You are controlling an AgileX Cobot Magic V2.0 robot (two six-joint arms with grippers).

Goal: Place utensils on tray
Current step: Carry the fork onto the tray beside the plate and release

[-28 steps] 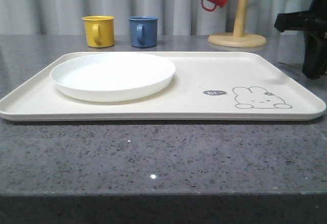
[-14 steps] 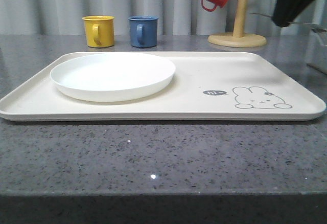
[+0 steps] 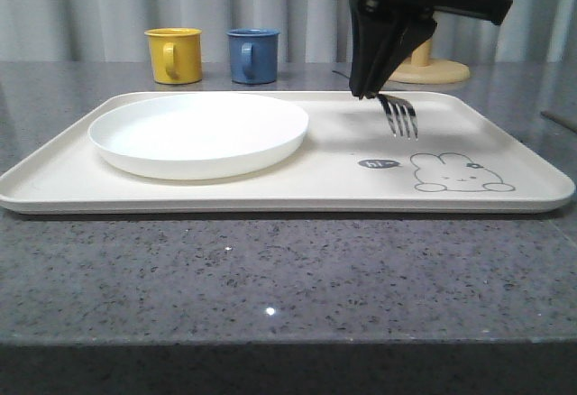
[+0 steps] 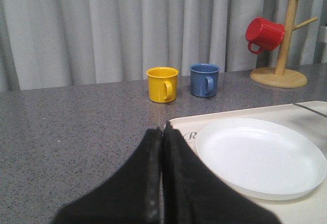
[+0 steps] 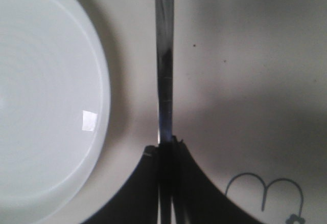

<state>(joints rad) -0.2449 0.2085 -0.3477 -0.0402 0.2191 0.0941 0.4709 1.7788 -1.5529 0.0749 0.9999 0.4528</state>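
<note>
My right gripper [image 3: 371,90] hangs over the right half of the cream tray [image 3: 270,204], shut on a steel fork [image 3: 402,117]. The fork's tines point toward the front, just above the tray floor and behind the grey bunny drawing [image 3: 462,173]. In the right wrist view the fork's handle [image 5: 164,55] sticks out straight from between the shut fingers of the gripper [image 5: 167,143], over bare tray [image 5: 245,55] beside the plate [image 5: 46,96]. My left gripper [image 4: 163,130] is shut on nothing, low over the table at the tray's near left corner [image 4: 179,124].
A round white plate [image 3: 198,133] fills the tray's left half. Behind the tray stand a yellow mug [image 3: 174,54] and a blue mug [image 3: 252,55]. A wooden mug tree [image 4: 286,29] with a red mug [image 4: 264,34] stands at the back right. A slim grey thing [image 3: 559,121] lies at the table's right edge.
My right arm has swung in from the right edge to above the tray's right half, carrying the fork. It now hides the red mug in the front view.
</note>
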